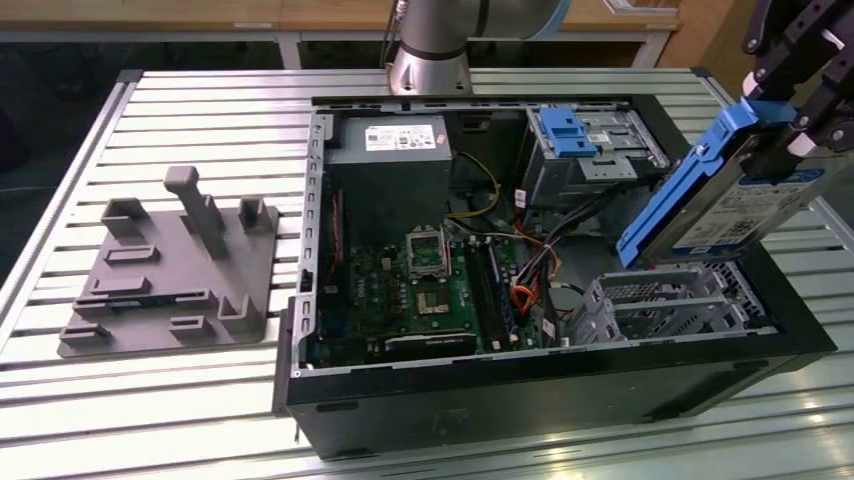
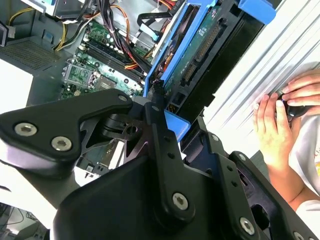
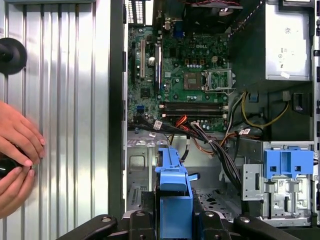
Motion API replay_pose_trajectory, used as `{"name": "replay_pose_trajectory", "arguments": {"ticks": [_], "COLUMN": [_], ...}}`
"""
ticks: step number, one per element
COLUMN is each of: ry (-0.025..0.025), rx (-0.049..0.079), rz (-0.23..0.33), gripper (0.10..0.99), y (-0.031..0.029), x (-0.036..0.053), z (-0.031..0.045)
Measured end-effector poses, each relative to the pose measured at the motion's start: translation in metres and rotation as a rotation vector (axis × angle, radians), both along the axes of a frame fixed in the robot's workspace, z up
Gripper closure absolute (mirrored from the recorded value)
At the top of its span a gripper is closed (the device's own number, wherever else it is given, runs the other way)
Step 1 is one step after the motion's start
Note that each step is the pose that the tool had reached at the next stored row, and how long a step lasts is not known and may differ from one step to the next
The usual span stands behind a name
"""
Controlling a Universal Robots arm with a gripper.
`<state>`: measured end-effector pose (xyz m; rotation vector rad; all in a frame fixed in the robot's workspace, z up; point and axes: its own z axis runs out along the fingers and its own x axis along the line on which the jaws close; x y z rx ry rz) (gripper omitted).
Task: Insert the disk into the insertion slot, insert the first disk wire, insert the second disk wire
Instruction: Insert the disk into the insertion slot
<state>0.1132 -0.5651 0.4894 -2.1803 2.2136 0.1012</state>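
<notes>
Ribbed metal slats form the surface [image 1: 200,100]; a grey moulded fixture [image 1: 167,275] lies on the exterior view's left, then an open black case [image 1: 534,400]. Farther right, the tool [image 1: 794,130] pinches the blue-railed disk [image 1: 747,215], tilted above the perforated insertion slot [image 1: 667,305].

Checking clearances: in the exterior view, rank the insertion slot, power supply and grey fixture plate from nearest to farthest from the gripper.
1. insertion slot, below the gripper, at the exterior view's right.
2. power supply, across the case.
3. grey fixture plate, outside the case, exterior view's left.
</notes>
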Motion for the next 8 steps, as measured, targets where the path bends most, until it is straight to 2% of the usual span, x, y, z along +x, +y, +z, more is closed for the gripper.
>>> {"name": "replay_pose_trajectory", "arguments": {"ticks": [8], "ry": [0.0025], "rx": [0.0], "rz": [0.0], "gripper": [0.722], "y": [-0.0005], "x": [0.0026], "z": [-0.0045]}}
